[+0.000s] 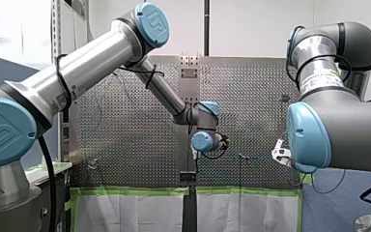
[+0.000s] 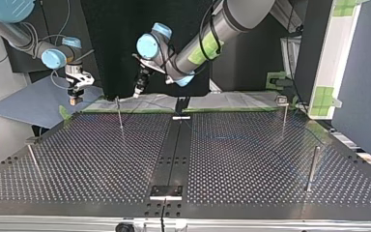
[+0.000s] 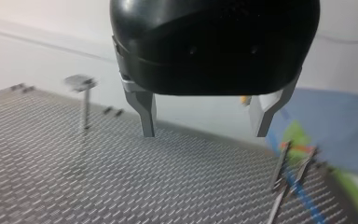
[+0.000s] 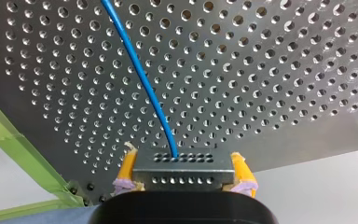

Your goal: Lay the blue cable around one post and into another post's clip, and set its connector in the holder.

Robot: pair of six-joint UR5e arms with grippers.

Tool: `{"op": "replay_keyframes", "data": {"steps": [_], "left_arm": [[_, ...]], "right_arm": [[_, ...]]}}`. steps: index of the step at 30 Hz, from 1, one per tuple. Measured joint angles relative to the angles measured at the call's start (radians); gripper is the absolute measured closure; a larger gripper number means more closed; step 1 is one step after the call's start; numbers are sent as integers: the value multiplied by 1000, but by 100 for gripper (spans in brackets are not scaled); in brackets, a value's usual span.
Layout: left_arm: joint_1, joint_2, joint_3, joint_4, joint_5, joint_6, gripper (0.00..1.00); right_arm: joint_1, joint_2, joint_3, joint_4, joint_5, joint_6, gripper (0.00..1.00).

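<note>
In the right wrist view my right gripper (image 4: pixel 182 179) is shut, its yellow pads (image 4: pixel 127 169) clamping a dark connector block (image 4: pixel 182 169). The blue cable (image 4: pixel 142 74) runs from that block out over the perforated table (image 4: pixel 270 70). At the top view's left this gripper (image 2: pixel 73 100) hangs just off the table's far corner. My left gripper (image 3: pixel 204 128) is open, with nothing between its metal fingers (image 3: pixel 145 114). It hovers over the table near a slim post (image 3: pixel 282 163), where a stretch of blue cable (image 3: pixel 300 189) passes. In the top view it (image 2: pixel 138 92) is beside a post (image 2: pixel 120 113).
More thin posts stand on the table (image 2: pixel 270 159): one with a clip head (image 2: pixel 283 108) at the far right of the top view, one (image 2: pixel 313 166) at the near right, one (image 2: pixel 34 159) at the near left. A small black bracket (image 2: pixel 165 191) sits on the centre strip.
</note>
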Motion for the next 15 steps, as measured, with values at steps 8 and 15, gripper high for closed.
{"op": "replay_keyframes", "data": {"steps": [8,15], "left_arm": [[25,75,-74,74,-38,-11,0],[37,132,-132,132,-41,-10,0]], "right_arm": [[5,0,0,0,0,8,100],[8,0,0,-3,0,13,100]]}}
